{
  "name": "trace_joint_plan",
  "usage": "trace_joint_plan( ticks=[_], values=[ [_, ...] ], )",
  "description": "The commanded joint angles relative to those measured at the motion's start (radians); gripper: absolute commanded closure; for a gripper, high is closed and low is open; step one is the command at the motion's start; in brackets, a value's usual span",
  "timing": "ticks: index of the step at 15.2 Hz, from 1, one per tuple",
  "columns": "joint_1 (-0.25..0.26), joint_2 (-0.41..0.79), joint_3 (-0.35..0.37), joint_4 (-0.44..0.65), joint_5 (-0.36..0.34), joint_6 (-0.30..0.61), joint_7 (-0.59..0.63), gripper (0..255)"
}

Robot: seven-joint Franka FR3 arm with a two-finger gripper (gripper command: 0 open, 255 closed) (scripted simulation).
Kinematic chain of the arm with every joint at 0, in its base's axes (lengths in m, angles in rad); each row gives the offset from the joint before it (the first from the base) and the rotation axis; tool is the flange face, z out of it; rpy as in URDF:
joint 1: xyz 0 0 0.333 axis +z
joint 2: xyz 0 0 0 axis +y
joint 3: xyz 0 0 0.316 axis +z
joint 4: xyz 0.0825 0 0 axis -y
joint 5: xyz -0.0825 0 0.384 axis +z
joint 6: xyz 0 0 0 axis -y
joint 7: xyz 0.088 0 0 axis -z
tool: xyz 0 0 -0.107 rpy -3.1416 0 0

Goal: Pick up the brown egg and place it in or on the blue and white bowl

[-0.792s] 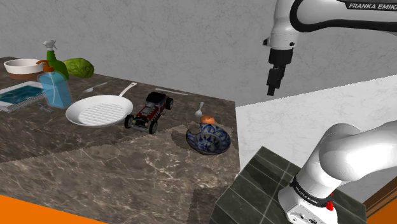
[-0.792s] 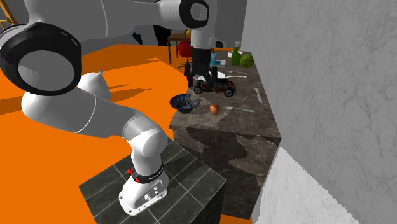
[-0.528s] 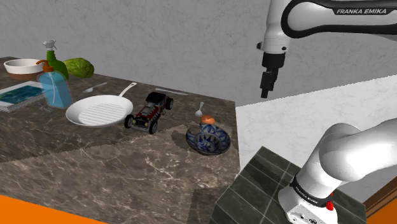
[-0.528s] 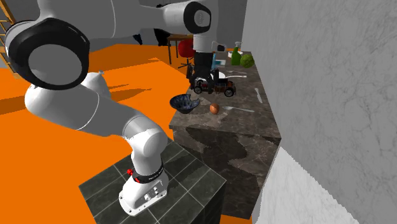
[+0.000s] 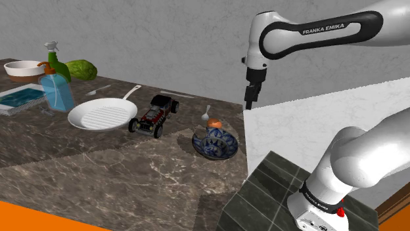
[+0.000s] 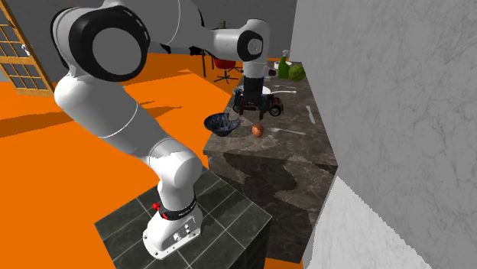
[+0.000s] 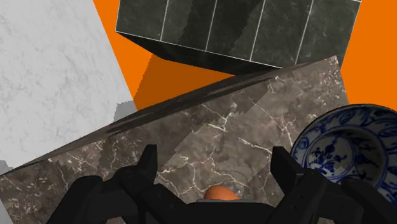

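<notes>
Above brown egg (image 7: 221, 193), jaws wide, empty

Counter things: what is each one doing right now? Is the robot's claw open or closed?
gripper: open, holding nothing, up in the air.
blue and white bowl: upright, nothing seen inside.
brown egg: lying on the counter beside the bowl, not held.
toy car: standing on its wheels.
white pan: right way up, empty.
blue spray bottle: upright.
</notes>
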Motion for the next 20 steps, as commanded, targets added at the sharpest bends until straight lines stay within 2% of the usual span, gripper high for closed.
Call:
trace_joint_plan(
  ticks=[1, 7, 13, 20],
  values=[
    [0.012, 0.063, 0.005, 0.008, 0.007, 0.064, -0.005, 0],
    [0.038, 0.267, 0.016, 0.070, 0.024, 0.228, -0.029, 0],
    [0.061, 0.478, 0.034, 0.176, 0.037, 0.356, -0.054, 0],
    [0.061, 0.536, 0.035, 0.147, 0.036, 0.446, -0.055, 0]
  ],
)
